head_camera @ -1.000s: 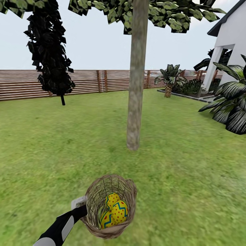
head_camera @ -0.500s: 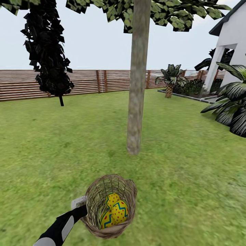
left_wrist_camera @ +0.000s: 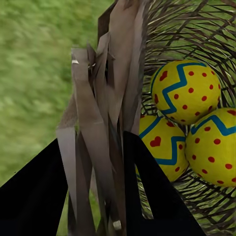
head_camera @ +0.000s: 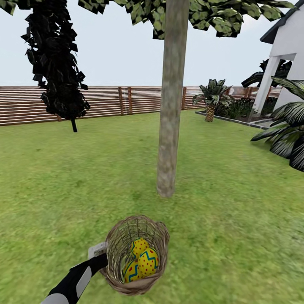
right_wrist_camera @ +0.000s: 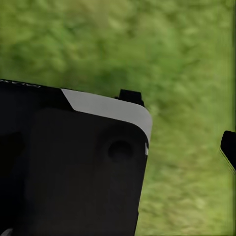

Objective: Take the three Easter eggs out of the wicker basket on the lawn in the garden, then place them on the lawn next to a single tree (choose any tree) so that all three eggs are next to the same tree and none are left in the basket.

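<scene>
The wicker basket (head_camera: pixel 136 253) hangs low in the head view above the lawn (head_camera: pixel 236 219). My left gripper (head_camera: pixel 102 254) is shut on its left wall. Three yellow Easter eggs (head_camera: pixel 141 261) with red dots and blue zigzags lie together inside it. In the left wrist view the woven wall (left_wrist_camera: pixel 105 123) runs between my two dark fingers (left_wrist_camera: pixel 34 196), and the eggs (left_wrist_camera: pixel 184 91) sit just past it. The pale-trunked tree (head_camera: pixel 169 126) stands straight ahead, a short way beyond the basket. In the right wrist view my right gripper (right_wrist_camera: pixel 179 123) hangs over grass, one fingertip (right_wrist_camera: pixel 228 147) far to the side, nothing held.
A brown slat fence (head_camera: pixel 126 101) closes the back of the garden. A dark thin-trunked tree (head_camera: pixel 59 76) stands at the left, a short palm (head_camera: pixel 211 101) and a white house (head_camera: pixel 287 55) at the right, with large-leaved shrubs (head_camera: pixel 287 135) at the right edge.
The whole view has shifted forward: the pale trunk looks larger and its base sits lower in the picture. The basket, eggs and left arm keep their place in the view.
</scene>
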`<state>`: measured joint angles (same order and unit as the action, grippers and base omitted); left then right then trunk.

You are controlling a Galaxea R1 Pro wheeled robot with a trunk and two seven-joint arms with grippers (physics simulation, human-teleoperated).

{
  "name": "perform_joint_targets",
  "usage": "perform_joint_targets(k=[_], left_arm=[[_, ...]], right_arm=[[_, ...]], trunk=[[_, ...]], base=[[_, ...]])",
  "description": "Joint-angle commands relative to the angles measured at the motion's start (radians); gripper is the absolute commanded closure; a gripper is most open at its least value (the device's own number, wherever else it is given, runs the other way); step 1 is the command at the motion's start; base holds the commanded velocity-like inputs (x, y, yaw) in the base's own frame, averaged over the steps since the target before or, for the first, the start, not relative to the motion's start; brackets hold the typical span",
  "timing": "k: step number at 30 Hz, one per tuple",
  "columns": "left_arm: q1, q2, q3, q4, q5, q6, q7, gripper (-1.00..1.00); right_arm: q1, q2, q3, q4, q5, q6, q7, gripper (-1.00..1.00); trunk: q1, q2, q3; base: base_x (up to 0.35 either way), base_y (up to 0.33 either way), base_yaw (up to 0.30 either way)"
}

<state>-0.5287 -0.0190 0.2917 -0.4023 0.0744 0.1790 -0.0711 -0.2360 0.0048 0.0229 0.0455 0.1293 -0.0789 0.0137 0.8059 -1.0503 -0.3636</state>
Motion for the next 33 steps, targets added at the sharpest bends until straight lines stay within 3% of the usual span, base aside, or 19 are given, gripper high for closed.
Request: perform_joint_targets(k=[1,33], left_arm=[[-0.001,-0.001,0.007,-0.003,0.012,0.008,-0.006,1.0],[-0.001,-0.001,0.007,-0.003,0.012,0.008,-0.006,1.0]], right_arm=[[-0.002,0.0,0.002,0.004,0.006,-0.007,0.0,-1.0],[-0.002,0.0,0.0,-0.001,0.001,-0.007,0.0,-1.0]], trunk=[[0.001,-0.001,-0.001],[0.001,-0.001,-0.001]], base=[[0.339,0.0,0.0],[0.339,0.0,0.0]])
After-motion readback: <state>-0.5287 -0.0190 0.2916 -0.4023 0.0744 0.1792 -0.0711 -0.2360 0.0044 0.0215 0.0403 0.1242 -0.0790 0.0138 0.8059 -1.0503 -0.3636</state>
